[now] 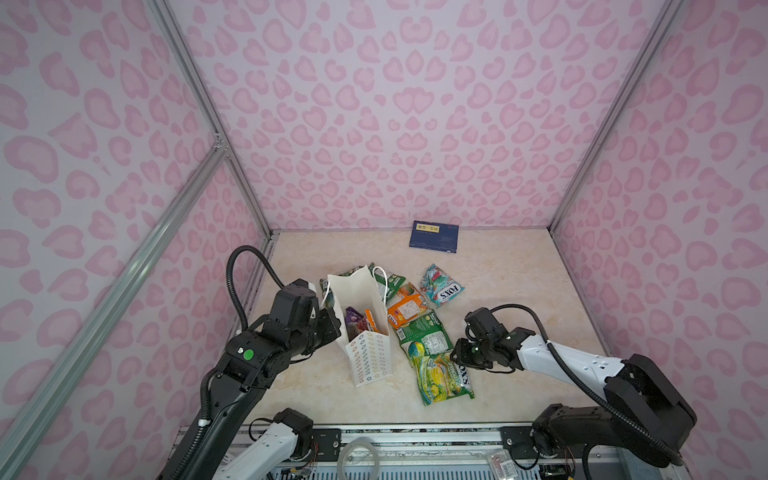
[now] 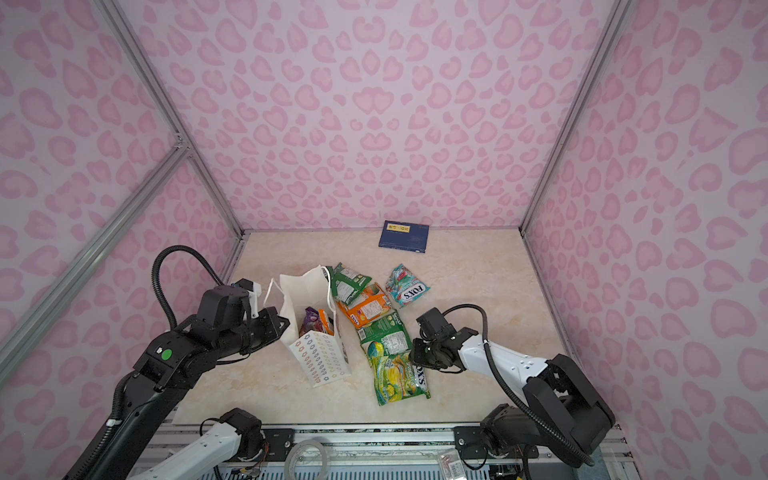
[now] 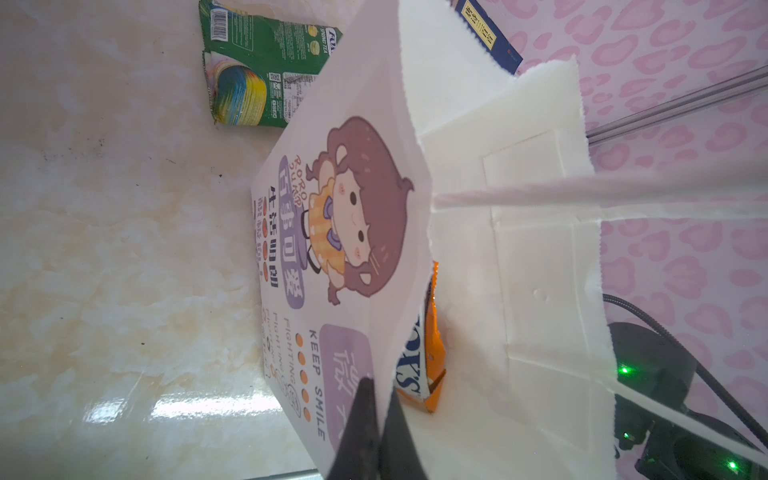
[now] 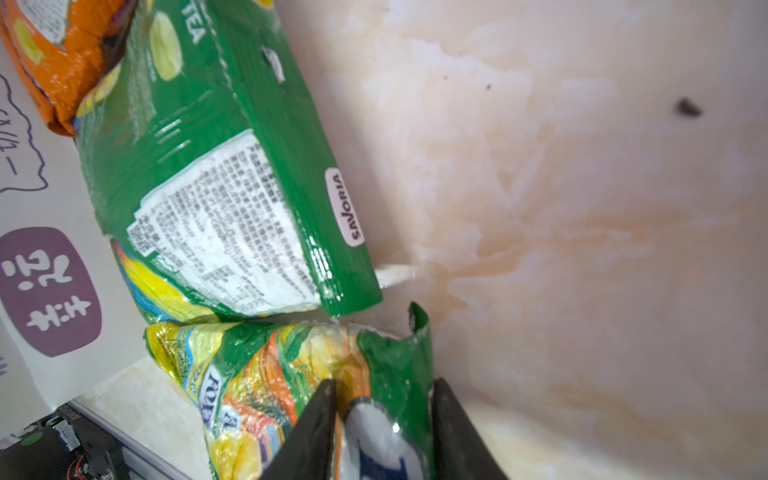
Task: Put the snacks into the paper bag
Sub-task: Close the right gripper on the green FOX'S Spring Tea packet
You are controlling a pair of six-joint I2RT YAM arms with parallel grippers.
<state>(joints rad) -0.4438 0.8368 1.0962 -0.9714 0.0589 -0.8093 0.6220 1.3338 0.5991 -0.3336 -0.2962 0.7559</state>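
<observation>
Presently, the left hand [image 3: 380, 388] is clenched on the paper bag [image 1: 370, 353] rim, evidently to hold the upright bag's mouth open beside the loose snacks [image 1: 409, 309] on the desk [image 1: 519, 282]. The right hand [image 4: 383, 384] straddles the yellow-green pouch [image 1: 440, 378] lying just beside the bag. A firm grasp cannot be confirmed.

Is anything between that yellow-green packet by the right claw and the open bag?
Nothing visible blocks it. The right gripper straddles the yellow-green pouch; the paper bag stands beside it, rim pinched by the left gripper. Only the bag's own wall lies between, so the pouch likely must go over it.
</observation>
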